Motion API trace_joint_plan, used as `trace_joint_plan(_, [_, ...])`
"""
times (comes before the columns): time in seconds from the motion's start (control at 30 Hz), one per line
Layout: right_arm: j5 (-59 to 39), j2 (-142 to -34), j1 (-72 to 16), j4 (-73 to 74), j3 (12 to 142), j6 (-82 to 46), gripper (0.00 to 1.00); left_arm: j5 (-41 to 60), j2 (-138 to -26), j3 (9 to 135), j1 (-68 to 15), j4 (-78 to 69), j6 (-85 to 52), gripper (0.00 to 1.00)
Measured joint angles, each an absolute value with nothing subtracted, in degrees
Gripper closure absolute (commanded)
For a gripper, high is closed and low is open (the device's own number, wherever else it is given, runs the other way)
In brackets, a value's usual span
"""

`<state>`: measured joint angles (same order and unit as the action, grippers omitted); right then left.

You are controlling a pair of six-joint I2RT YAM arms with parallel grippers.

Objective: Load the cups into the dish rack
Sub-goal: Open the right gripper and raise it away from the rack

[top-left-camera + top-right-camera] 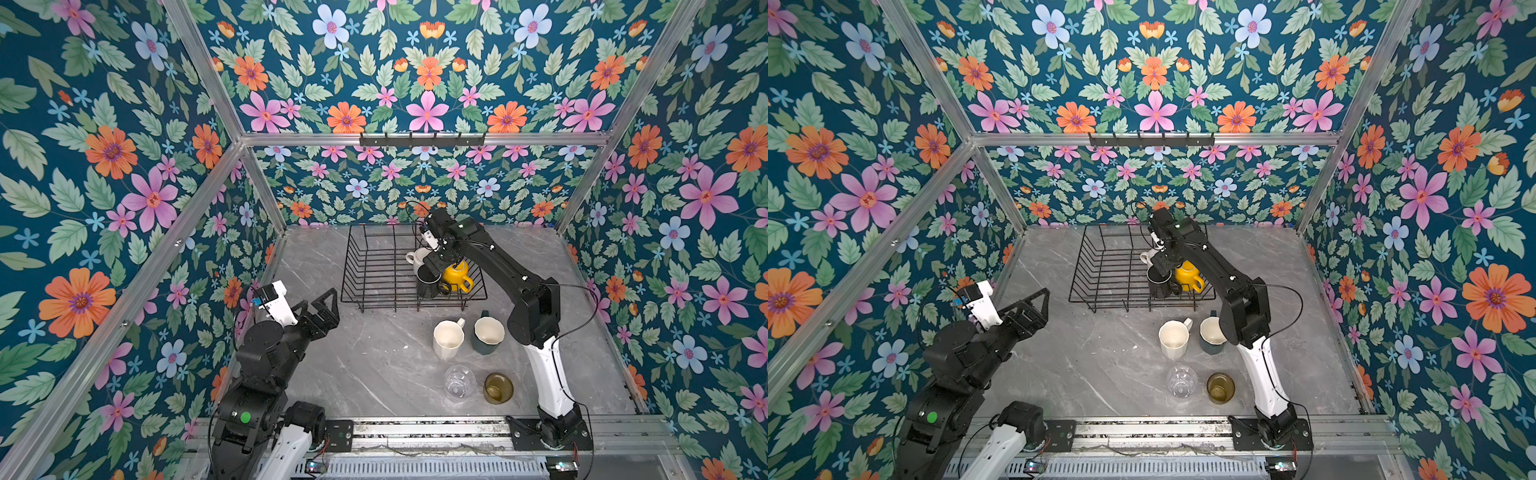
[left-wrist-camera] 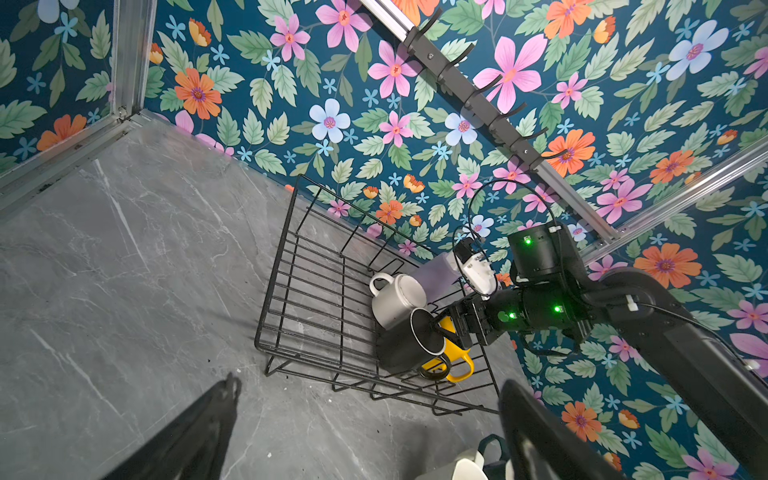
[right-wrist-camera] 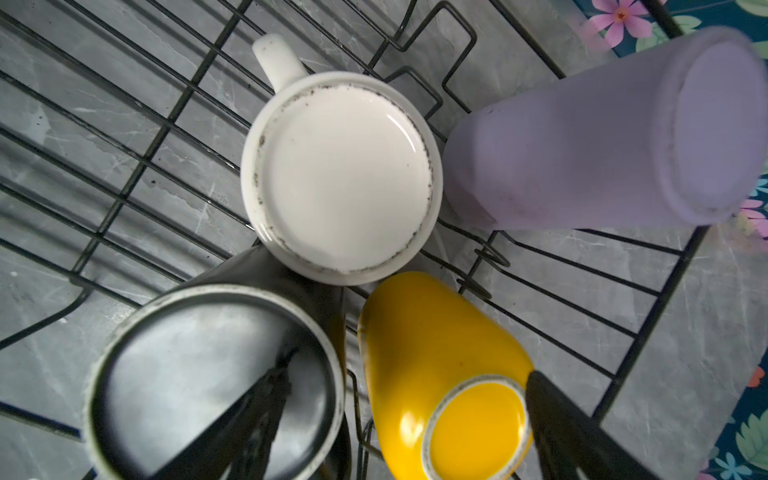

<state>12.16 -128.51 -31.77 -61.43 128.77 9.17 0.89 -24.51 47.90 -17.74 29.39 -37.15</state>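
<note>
White mug (image 3: 340, 178) inverted, axis vertical

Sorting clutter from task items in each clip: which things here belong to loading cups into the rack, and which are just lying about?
Job:
rack; in it white mug, black mug, yellow mug, lilac tumbler; out on the table cream mug, green mug, clear glass, amber glass.

Just there:
hook rail on the back wall.
</note>
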Motion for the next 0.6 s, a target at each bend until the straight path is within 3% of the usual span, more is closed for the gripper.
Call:
trace_joint_plan(0.27, [10.11,-115.79,-29.91,-60.03,120.95,5.37,0.12,0.86,-23.81,46.85,-17.74,29.12,-37.15,0.0])
trace_joint_plan(0.6, [8.01,-87.74,-26.61,-58.11,92.33,-4.49,0.23,1.45,-23.16,43.7,-17.74,25.23,-37.15,0.0])
